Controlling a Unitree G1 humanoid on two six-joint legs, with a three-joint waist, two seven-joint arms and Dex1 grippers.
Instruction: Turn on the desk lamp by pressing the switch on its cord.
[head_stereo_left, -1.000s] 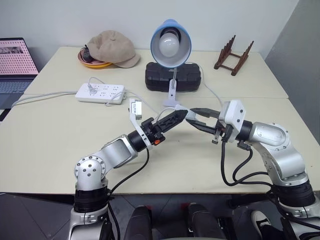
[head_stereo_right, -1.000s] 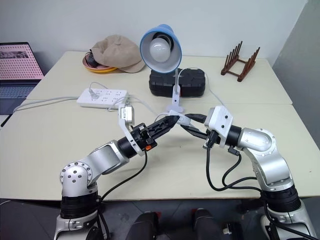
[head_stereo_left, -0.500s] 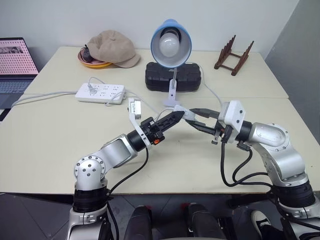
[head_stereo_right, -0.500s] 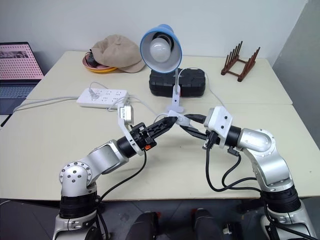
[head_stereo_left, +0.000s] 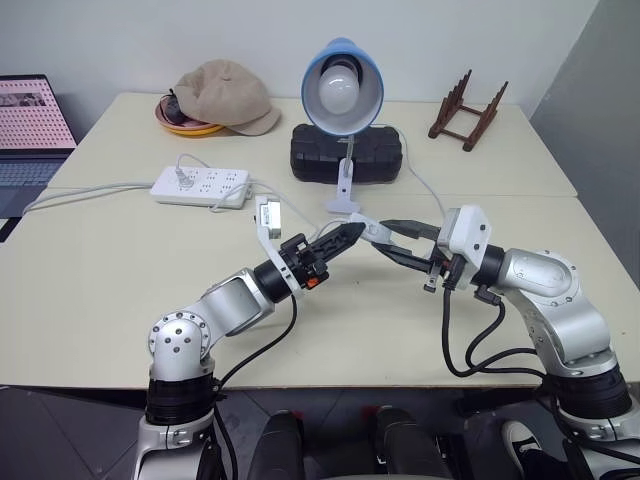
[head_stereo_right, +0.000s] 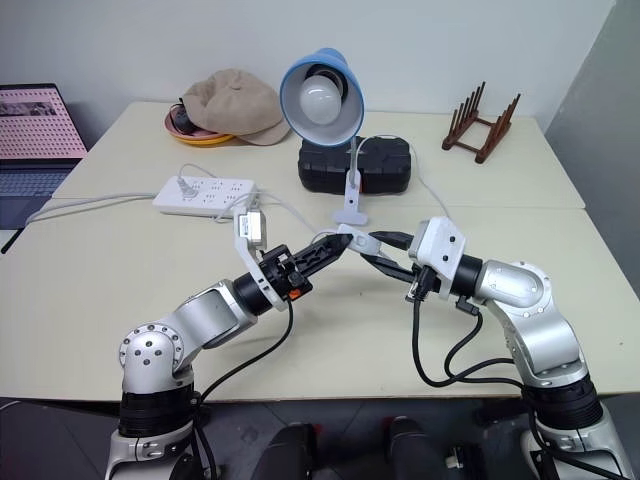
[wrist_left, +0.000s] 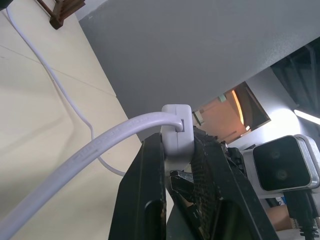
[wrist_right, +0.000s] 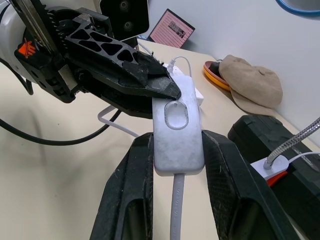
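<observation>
switch (wrist_right: 177, 130): small white oblong, held up off the table at frame centre in the head views (head_stereo_left: 373, 232); oval button faces up in the right wrist view
button: tip of the left gripper's fingers (wrist_right: 150, 82) sits just at its upper edge; can't tell if it is pressed in
right gripper (wrist_right: 177, 165): clamped on the switch, one finger on each long side
left gripper (head_stereo_left: 345, 236): fingers closed; in the left wrist view they pinch the switch's end (wrist_left: 176, 131) where the cord enters
cord (wrist_left: 95, 150): thin white, leaves both switch ends; one run trails over the table toward upper left of the left wrist view
desk lamp (head_stereo_left: 342, 90): upper centre, blue shade, white bulb facing the camera, looks unlit, no glow on the table
lamp base (head_stereo_left: 341, 205): small white, just above the two grippers, in front of the black case (head_stereo_left: 349, 152)
done: switch picked up, steadied by both grippers
left: lamp not on as far as seen; likely the button needs a firm press, then release
other: power strip (head_stereo_left: 200, 186) centre left, hat (head_stereo_left: 222, 95) upper left, wooden rack (head_stereo_left: 466, 110) upper right, laptop (head_stereo_left: 30, 125) at the left edge, none involved
</observation>
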